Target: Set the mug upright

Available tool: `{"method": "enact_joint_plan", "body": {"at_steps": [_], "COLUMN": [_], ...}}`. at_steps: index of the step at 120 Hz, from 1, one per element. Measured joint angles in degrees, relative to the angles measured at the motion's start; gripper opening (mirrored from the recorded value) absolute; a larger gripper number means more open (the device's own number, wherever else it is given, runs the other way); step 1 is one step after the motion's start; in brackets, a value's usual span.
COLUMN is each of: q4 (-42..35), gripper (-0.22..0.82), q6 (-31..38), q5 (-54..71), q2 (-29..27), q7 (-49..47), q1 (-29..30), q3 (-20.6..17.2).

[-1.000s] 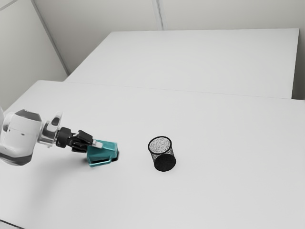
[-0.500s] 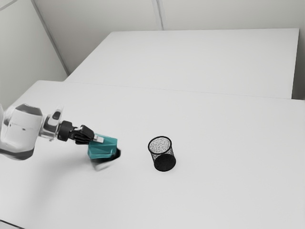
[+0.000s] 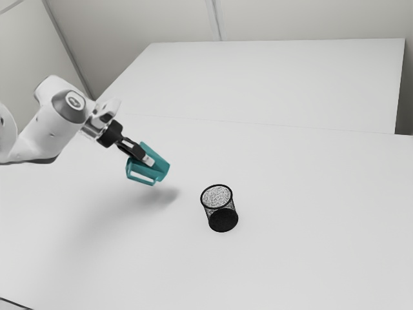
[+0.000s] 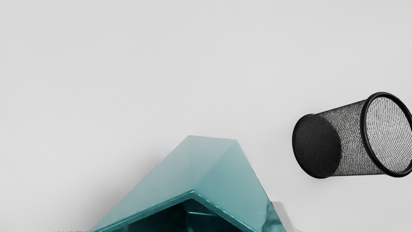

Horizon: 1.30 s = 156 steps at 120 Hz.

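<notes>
In the exterior view my gripper (image 3: 148, 160) is shut on the teal mug (image 3: 158, 170), which hangs tilted above the table, with its handle on the lower side. Its shadow falls on the tabletop beneath it. The wrist view has the angular mug (image 4: 206, 174) with its dark opening facing the camera and its closed end pointing away from my hand. One pale fingertip (image 4: 283, 214) lies against the mug's side there; the other is hidden.
A black mesh cup (image 3: 221, 210) stands on the white table (image 3: 290, 258), toward the exterior view's right from the mug. The same mesh cup (image 4: 349, 138) appears beyond the mug in the wrist view. A second white surface (image 3: 271, 81) lies behind the table.
My hand has risen and tilted downward, lifting the mug off the table and a little toward the exterior view's right. The mug has turned with it. The mesh cup has stayed put.
</notes>
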Motion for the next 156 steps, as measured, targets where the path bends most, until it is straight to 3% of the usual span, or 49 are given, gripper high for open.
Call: {"method": "enact_joint_plan", "body": {"at_steps": [24,46,96,141,156], "q4": [5.7,6.3,-2.1,-4.1,-4.1], "gripper": [-0.18,-0.18,-0.18,-0.18,-0.12], "q6": [1.8,3.0,10.0,14.0,14.3], "q5": [16.6,25.1,33.7,36.2,36.2], "q2": [3.2,6.0,3.8,4.2,4.1], "q7": [-3.5,-6.4,-12.0,-15.8,-16.8], "q1": [-2.4,-4.2,-6.5,-7.3,-7.3], "q3": [-1.6,-2.1,-2.3,-2.3,-2.3]}}
